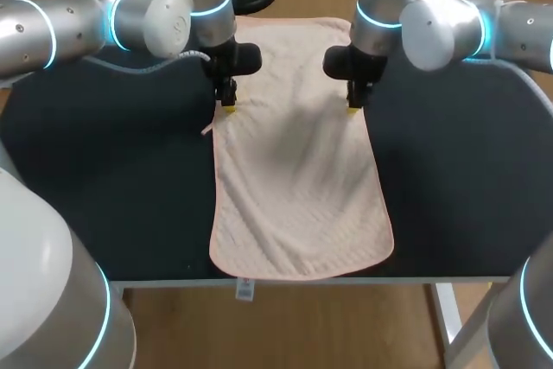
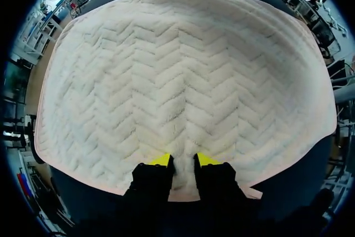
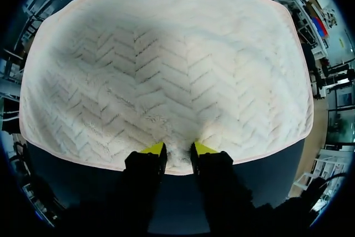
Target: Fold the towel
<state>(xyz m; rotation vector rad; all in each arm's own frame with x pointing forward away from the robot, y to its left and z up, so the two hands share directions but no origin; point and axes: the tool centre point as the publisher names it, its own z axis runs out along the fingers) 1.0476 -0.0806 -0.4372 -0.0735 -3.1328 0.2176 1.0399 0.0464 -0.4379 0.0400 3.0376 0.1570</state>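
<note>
A pale pink towel [image 1: 298, 187] with a chevron weave lies flat and lengthwise on the dark table [image 1: 121, 196], its near end at the front edge. My left gripper [image 1: 227, 105] stands on the towel's left long edge, about a third of the way from the far end. In the left wrist view it [image 2: 184, 161] is closing on a small ridge of cloth at that edge. My right gripper [image 1: 353, 107] stands opposite on the right long edge and is closing on the towel [image 3: 166, 81] in the same way [image 3: 177, 149]. Each wrist view shows the other gripper across the cloth.
A small white label [image 1: 244, 288] hangs from the towel's near hem over the table's front edge. Bare dark tabletop lies on both sides of the towel. Both arms come in over the table's far corners.
</note>
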